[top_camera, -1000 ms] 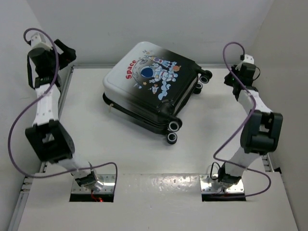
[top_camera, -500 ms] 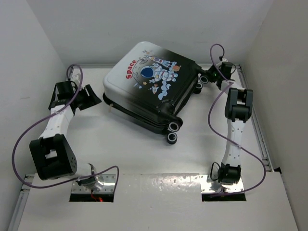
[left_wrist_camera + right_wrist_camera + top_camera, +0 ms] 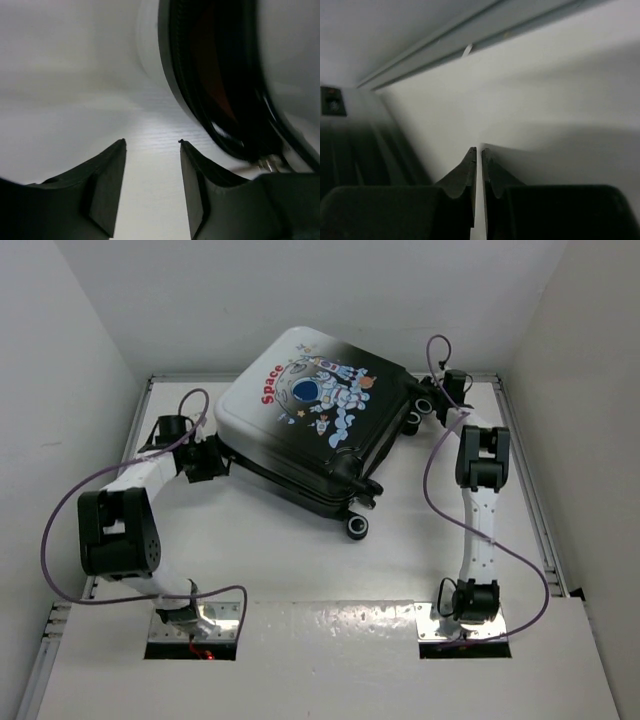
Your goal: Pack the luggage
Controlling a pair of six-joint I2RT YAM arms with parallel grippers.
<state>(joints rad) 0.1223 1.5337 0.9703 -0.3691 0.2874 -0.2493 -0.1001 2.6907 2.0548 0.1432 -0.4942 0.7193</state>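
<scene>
The luggage (image 3: pixel 310 415) lies flat and closed at the back middle of the table, astronaut print up, wheels to the right and front. My left gripper (image 3: pixel 212 462) sits low at its left corner. In the left wrist view that gripper (image 3: pixel 152 142) is open over bare table, the luggage's dark zipper seam (image 3: pixel 215 75) just to its upper right, a metal zipper pull (image 3: pixel 267 162) beside the right finger. My right gripper (image 3: pixel 422 408) is by the luggage's back right wheels; its jaws (image 3: pixel 479 149) stand a thin slit apart with nothing between.
White walls enclose the table on three sides. A metal rail (image 3: pixel 470 30) runs along the table's back edge ahead of the right gripper. One front wheel (image 3: pixel 357 527) of the luggage juts toward the arms' bases.
Both arms came down from the outer sides to the luggage's left corner and back right wheels. The left jaws narrowed. The right jaws parted slightly.
</scene>
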